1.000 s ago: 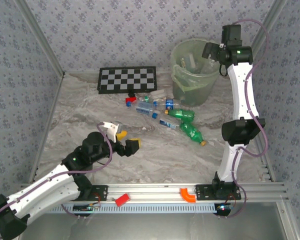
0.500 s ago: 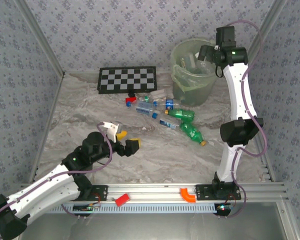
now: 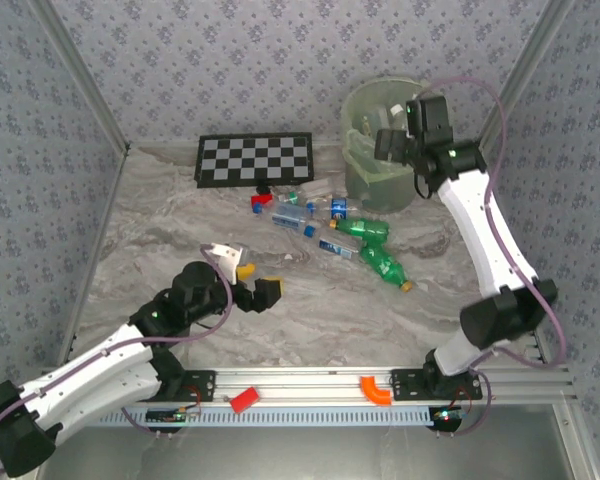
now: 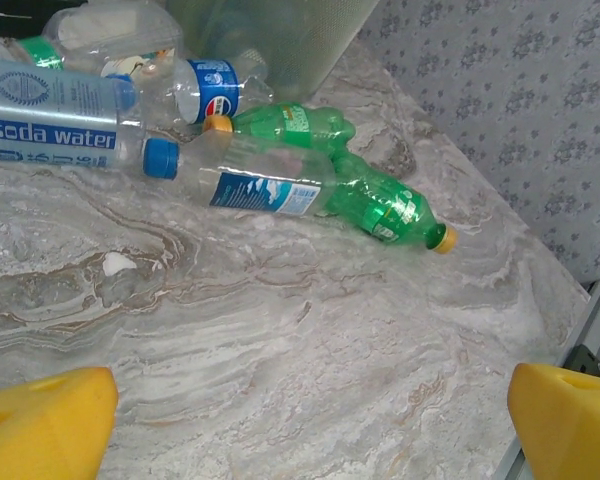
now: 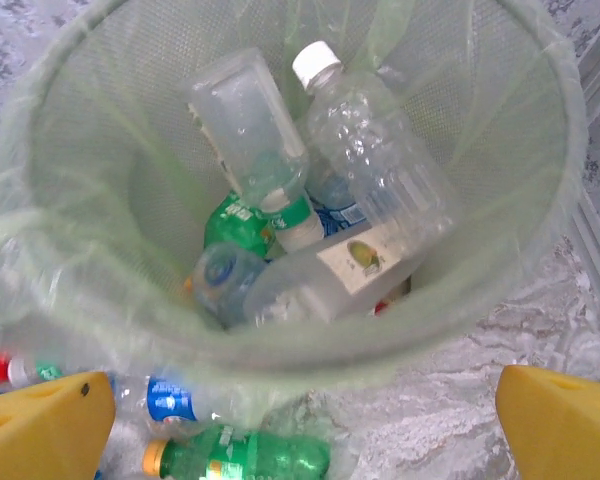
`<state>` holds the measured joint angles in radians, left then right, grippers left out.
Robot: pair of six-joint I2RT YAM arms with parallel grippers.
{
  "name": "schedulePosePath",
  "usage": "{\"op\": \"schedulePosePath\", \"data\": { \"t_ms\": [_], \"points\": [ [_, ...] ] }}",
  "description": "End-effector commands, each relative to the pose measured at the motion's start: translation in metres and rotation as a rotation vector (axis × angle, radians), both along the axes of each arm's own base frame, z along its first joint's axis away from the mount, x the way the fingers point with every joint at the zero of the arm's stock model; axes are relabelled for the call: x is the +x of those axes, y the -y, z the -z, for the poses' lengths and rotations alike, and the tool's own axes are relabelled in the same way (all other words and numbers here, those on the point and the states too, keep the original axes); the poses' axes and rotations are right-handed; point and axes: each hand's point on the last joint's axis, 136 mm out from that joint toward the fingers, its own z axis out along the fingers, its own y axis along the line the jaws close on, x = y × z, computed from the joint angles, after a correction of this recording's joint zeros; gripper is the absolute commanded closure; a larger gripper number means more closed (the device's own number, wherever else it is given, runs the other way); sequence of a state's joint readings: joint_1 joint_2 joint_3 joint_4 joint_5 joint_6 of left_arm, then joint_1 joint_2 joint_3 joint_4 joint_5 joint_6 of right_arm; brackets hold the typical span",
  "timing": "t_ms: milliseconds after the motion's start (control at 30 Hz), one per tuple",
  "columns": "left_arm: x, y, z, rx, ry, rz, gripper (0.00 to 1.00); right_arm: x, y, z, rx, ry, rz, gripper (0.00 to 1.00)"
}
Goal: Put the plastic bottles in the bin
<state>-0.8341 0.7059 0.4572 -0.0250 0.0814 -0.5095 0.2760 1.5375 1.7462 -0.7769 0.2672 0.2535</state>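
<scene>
Several plastic bottles lie in a loose row on the marble table, among them two green ones with yellow caps [image 3: 365, 230] [image 3: 385, 265] and clear ones with blue labels [image 3: 290, 215]. The pale-green bin [image 3: 365, 180] stands at the back right, with several bottles [image 5: 280, 170] lying inside. My right gripper [image 3: 388, 148] hangs open over the bin's near rim [image 5: 280, 350], holding nothing. My left gripper [image 3: 257, 282] is open and empty low over bare table, short of the row. Ahead of it lie a green bottle [image 4: 390, 205] and a clear blue-capped one [image 4: 250, 180].
A black-and-white chequered board [image 3: 255, 158] lies at the back, left of the bin. A small red block [image 3: 261, 199] sits at the row's left end. Patterned walls close in the table on three sides. A rail [image 3: 310, 380] runs along the near edge.
My right arm has swung left and lower, carrying its open gripper from the bin's right rim to over its near side. The left arm has barely shifted.
</scene>
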Motion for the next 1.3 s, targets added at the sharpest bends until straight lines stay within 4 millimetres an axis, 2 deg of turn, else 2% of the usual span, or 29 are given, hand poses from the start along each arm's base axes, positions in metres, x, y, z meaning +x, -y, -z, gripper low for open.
{"op": "schedulePosePath", "data": {
  "t_ms": [0,33,233,433,533,733,1033,1267],
  "points": [
    [0.002,0.006,-0.016,-0.032,0.029,0.008,0.00,-0.018,0.000,-0.021,0.021,0.133,0.006,0.00],
    [0.003,0.008,-0.016,-0.033,0.028,0.012,0.00,-0.025,-0.003,-0.018,0.026,0.134,-0.005,0.00],
    [0.008,0.017,-0.013,-0.016,0.008,0.029,0.00,-0.065,-0.021,0.033,-0.034,0.053,-0.103,0.00],
    [0.012,0.027,-0.016,-0.001,-0.005,0.048,0.00,-0.085,-0.031,0.073,-0.213,-0.019,-0.181,0.01],
    [0.015,0.031,-0.016,0.007,-0.014,0.054,0.00,-0.096,-0.039,0.109,-0.281,-0.104,-0.244,0.00],
    [0.017,0.038,-0.016,0.011,-0.035,0.067,0.00,-0.105,-0.039,0.156,-0.369,-0.233,-0.274,0.01],
    [0.014,0.036,-0.010,0.014,-0.040,0.067,0.00,-0.123,-0.048,0.223,-0.398,-0.446,-0.334,0.02],
    [0.011,0.033,-0.011,0.011,-0.028,0.071,0.00,-0.117,-0.038,0.254,-0.462,-0.562,-0.290,0.06]
  ]
}}
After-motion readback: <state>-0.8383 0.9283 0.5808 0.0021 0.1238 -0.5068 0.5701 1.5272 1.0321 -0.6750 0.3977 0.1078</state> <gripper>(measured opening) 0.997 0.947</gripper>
